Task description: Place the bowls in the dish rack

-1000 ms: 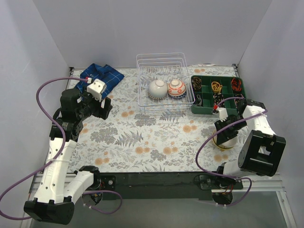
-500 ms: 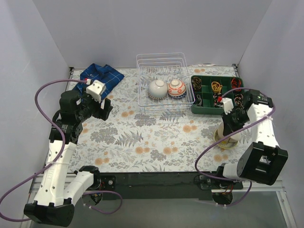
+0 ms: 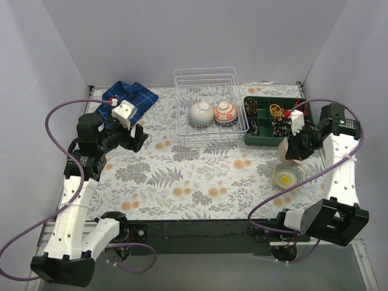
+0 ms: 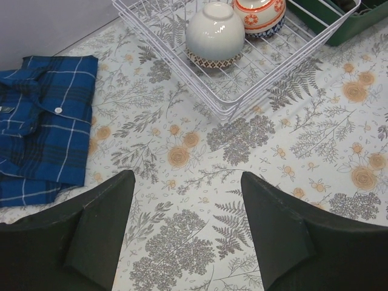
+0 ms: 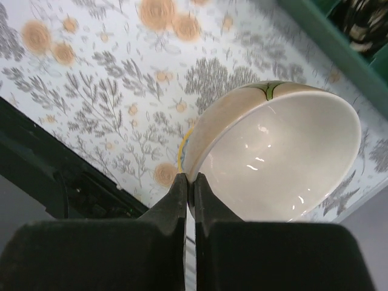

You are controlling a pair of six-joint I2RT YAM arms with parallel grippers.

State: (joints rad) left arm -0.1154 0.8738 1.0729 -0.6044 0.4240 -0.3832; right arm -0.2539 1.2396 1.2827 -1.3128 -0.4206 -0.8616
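Your right end effector (image 5: 190, 180) is pinched shut on the rim of a cream bowl (image 5: 273, 157). The bowl hangs tilted off the surface (image 3: 200, 176), near a second bowl (image 3: 287, 176) and just beside the green tray (image 3: 260, 139). That rim grip probably suits tipping it mouth-down like the white bowl (image 3: 201, 113) and patterned bowl (image 3: 225, 112) in the dish rack (image 3: 206, 137). Your route passes the tray's near corner and the rack's raised wire wall, while your left end effector (image 4: 185, 182), jaws wide apart and empty, hovers well apart near the blue cloth (image 4: 36, 121).
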